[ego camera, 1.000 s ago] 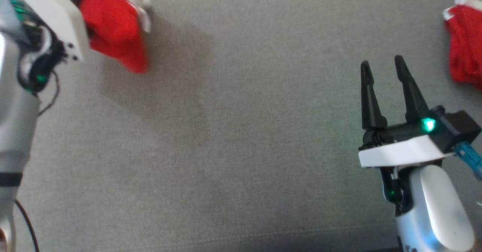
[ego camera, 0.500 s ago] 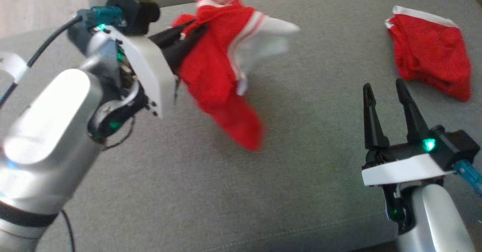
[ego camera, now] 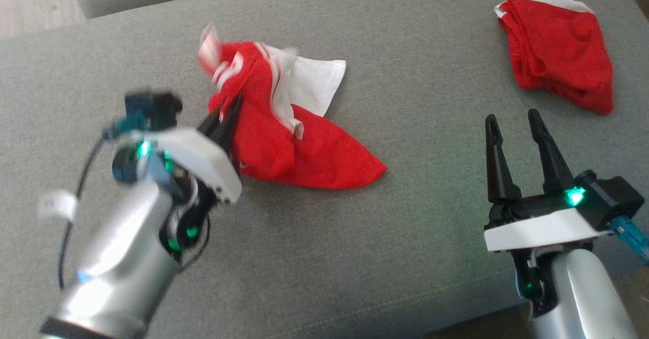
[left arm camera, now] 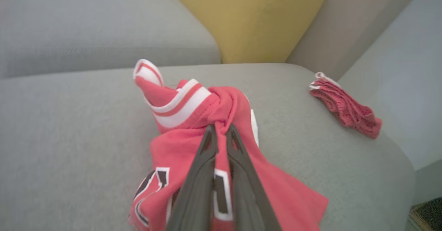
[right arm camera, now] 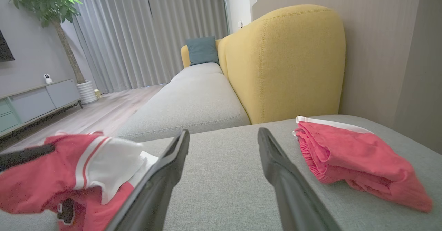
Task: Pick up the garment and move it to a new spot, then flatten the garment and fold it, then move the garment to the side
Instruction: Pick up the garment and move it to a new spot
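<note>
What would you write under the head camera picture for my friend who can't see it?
The left gripper is shut on a crumpled red-and-white jersey resting on a grey sofa cushion. The right gripper hovers open nearby, with a folded red garment at the far right.

the grey sofa seat [ego camera: 355, 258] before me carries a rumpled red jersey [ego camera: 319, 159] at left and folded red shorts [ego camera: 557, 50] far right.

Obs: right gripper [ego camera: 511, 116] has two long black tapered fingers, black base, white wrist plate, green light, teal plug. The left gripper [ego camera: 226, 115] is the same build. Forearms silver-white, rounded. Left arm carries a thin black cable [ego camera: 62, 263] with white tag [ego camera: 55, 204].
</note>
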Robot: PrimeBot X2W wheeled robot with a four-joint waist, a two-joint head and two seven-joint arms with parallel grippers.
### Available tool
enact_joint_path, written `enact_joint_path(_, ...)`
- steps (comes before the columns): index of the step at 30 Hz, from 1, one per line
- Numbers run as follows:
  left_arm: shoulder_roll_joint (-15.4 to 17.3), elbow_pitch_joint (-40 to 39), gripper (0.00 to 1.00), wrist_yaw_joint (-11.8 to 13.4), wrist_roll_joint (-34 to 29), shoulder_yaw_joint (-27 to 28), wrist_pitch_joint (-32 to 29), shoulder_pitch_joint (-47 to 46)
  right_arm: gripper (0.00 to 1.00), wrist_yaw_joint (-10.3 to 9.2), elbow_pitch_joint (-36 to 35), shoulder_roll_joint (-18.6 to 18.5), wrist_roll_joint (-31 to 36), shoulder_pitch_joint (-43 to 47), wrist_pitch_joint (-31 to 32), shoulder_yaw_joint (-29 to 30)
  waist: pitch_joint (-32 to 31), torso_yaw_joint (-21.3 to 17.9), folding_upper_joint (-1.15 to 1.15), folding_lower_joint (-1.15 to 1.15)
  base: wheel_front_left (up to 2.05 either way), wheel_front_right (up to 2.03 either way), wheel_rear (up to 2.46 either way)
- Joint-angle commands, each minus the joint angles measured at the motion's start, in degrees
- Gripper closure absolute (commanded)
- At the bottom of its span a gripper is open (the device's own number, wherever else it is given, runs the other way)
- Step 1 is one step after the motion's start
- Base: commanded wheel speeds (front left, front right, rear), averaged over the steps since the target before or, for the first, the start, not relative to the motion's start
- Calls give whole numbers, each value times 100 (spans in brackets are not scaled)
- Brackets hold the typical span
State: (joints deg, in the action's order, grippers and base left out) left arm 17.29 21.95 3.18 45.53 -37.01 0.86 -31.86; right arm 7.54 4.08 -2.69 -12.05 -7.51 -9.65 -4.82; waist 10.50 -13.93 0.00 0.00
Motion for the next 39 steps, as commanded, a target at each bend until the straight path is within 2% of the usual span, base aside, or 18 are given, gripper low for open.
enact_joint_path(1,107,-106,100,48,-40,281,137,-184,0,-5,-168,-19,-22,-124,-81,-87,-17,20,0,0,0,0,0)
enact_joint_path(5,-116,353,100,276,-18,351,628,239,0,-5,-137,-19,4,-90,-77,-44,-88,138,0,0,0,0,0)
enact_joint_path(6,-172,430,86,314,6,373,724,321,0,-5,-136,-19,10,-79,-70,-46,-110,178,0,0,0,0,0)
enact_joint_path(8,-241,545,37,349,5,368,873,447,0,-5,-136,-19,20,-58,-54,-53,-160,260,0,0,0,0,0)
enact_joint_path(9,-273,577,1,362,8,371,938,498,0,-5,-139,-19,23,-50,-45,-54,-179,301,0,0,0,0,0)
enact_joint_path(15,-344,520,0,389,-67,433,1243,683,0,-5,-136,-19,42,-11,0,-43,-325,527,0,0,0,0,0)
enact_joint_path(21,-332,66,0,479,-357,545,1389,959,0,-5,-105,-19,106,71,56,18,-531,724,0,0,0,0,0)
enact_joint_path(29,-427,-929,0,657,-864,1112,1411,1778,0,-5,27,-19,235,294,120,139,-896,1011,0,0,0,0,0)
enact_joint_path(39,-722,-1469,0,700,-1339,1569,1413,2802,0,-5,127,-19,303,712,160,255,-1202,1329,0,0,0,0,0)
